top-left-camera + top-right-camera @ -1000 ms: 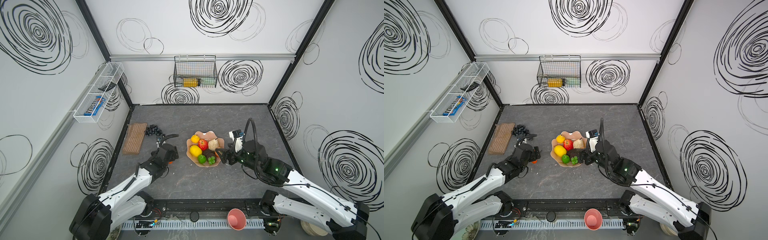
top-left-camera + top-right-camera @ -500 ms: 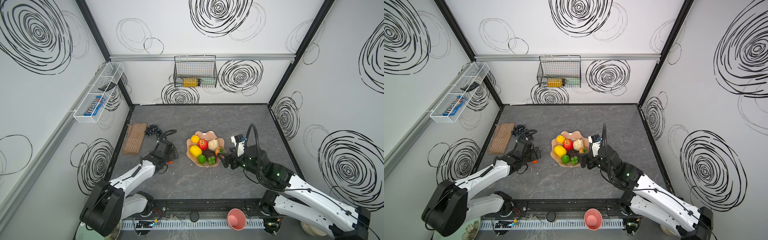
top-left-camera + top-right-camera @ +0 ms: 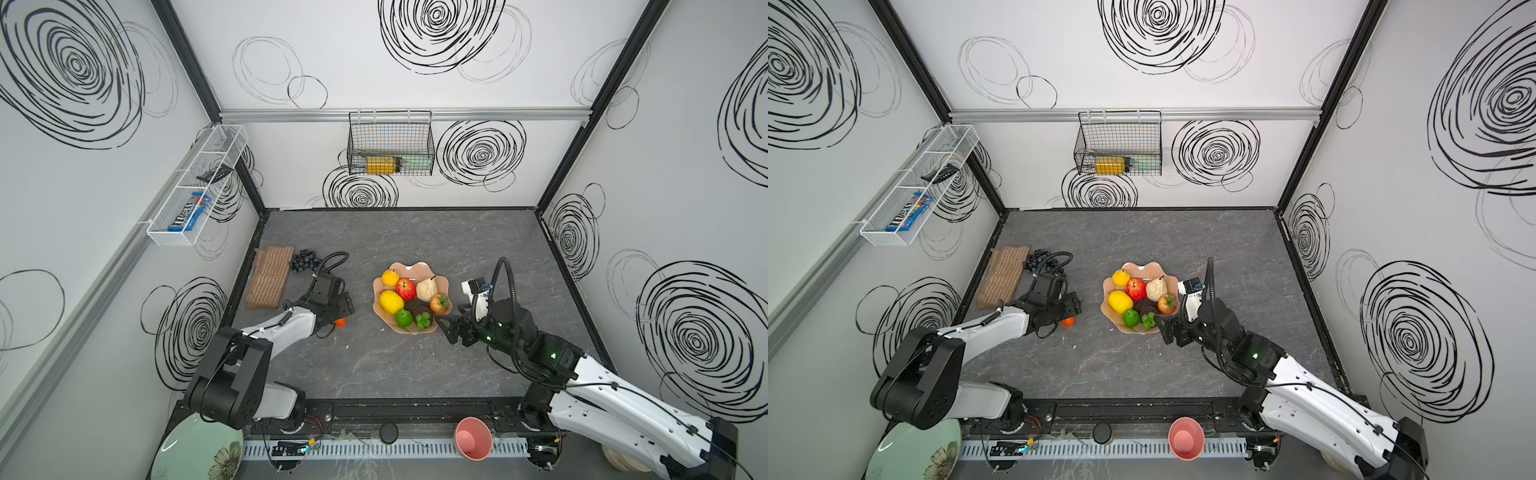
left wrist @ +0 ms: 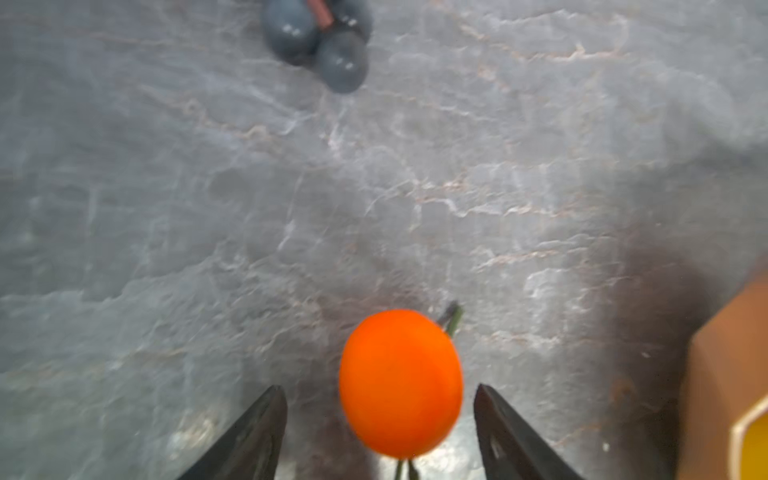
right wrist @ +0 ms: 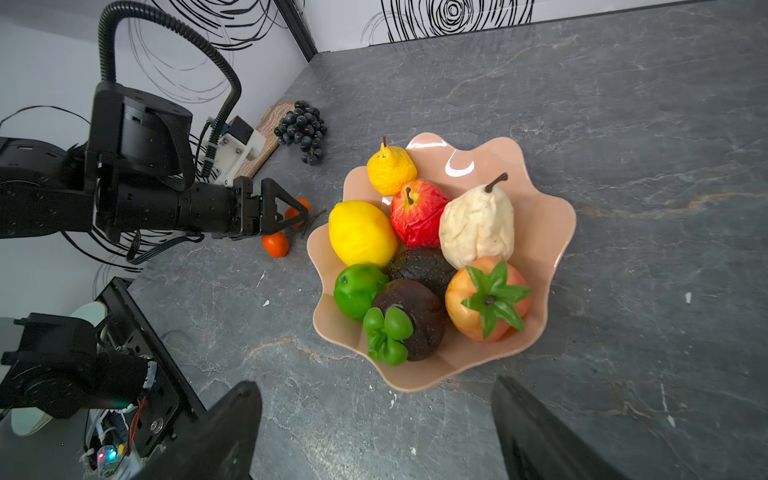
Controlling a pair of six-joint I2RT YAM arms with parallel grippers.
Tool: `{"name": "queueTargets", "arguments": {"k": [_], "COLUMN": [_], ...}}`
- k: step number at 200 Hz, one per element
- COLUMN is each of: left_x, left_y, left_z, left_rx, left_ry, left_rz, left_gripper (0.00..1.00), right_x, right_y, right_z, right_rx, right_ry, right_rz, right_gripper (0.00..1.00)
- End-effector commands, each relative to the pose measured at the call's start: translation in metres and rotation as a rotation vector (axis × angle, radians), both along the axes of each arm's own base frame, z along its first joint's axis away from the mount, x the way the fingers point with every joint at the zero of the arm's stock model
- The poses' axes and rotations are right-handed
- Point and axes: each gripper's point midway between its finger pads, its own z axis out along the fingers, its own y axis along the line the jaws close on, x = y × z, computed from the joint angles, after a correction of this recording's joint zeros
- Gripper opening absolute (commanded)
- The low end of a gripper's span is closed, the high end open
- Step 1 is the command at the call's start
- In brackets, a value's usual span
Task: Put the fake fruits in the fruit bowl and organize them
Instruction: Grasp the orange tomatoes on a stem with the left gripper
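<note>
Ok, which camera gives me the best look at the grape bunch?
Right wrist: the whole grape bunch is sharp and unobstructed. Left wrist catches only a few blurred grapes at its edge; both top views show it small.

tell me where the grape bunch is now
In both top views the black grape bunch lies on the table at far left, beside the brown mat, well outside the fruit bowl.

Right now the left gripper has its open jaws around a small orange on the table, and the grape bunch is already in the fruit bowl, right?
No. The grape bunch lies on the table beside the woven mat, outside the fruit bowl; the right wrist view shows it. The left gripper does have its open jaws around a small orange.
</note>
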Motion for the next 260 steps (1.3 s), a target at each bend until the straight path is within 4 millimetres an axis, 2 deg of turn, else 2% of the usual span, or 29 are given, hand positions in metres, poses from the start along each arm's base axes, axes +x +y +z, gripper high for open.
{"name": "queueTargets", "arguments": {"k": [1,41,135,187,260], "left_x": [0.02,0.028,0.026,0.026,0.025], "left_y": [-0.009,-0.01,-0.006,-0.005,-0.006], "left_z": [0.011,0.01,0.003,0.0,0.004], "left_rx": [-0.046,-0.042,-0.066,-0.077,-0.081], "left_ry": [-0.052,-0.046,-0.027,-0.017,-0.036], "left_rz": [-0.01,-0.002,0.015,0.013,0.011], "left_gripper": [0.75,0.73,0.61,0.56,0.43], "right_x": [0.001,0.001,0.002,0.003,0.003], "right_y": [0.002,0.003,0.003,0.003,0.002], "right_z": [0.005,0.004,0.009,0.001,0.004], "right_rx": [0.043,0.041,0.056,0.051,0.062], "right_ry": [-0.008,-0.002,0.004,0.021,0.02], "right_rz": [-0.001,0.0,-0.008,-0.01,-0.013], "right_gripper": [0.91,0.91,0.91,0.92,0.92]}}
